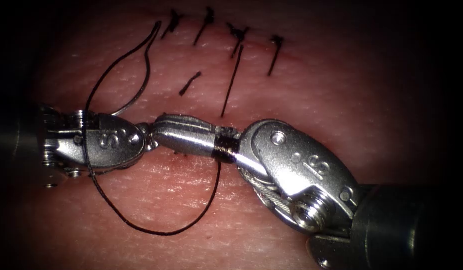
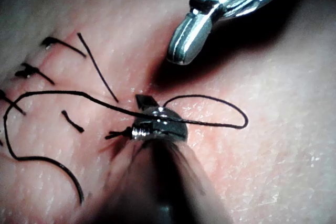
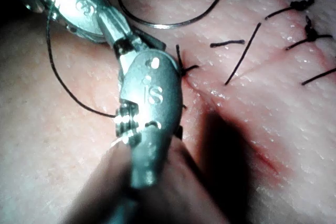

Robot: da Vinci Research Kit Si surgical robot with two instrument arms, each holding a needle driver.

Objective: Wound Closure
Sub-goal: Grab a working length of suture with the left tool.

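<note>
My right tool's shut jaws (image 1: 161,129) reach left until their tip passes over my left tool's jaws (image 1: 147,136). The black band (image 1: 225,148) around the base of the right jaws is part of the tool. From behind the right jaws the black thread (image 1: 156,232) loops down over the tissue (image 1: 341,90), crosses the left tool and runs up to the needle. The left jaws (image 2: 144,102) look shut on the thread. The curved needle (image 1: 141,85) lies loose on the tissue above the left tool, held by neither tool, and shows as an arc (image 3: 168,24) in the right wrist view.
Several tied stitches (image 1: 239,32) with dark knots sit in a row along the closed cut at the top. Loose cut ends of thread (image 1: 191,82) and a longer strand (image 1: 231,80) lie just below them. The open cut (image 3: 247,140) runs past the right tool.
</note>
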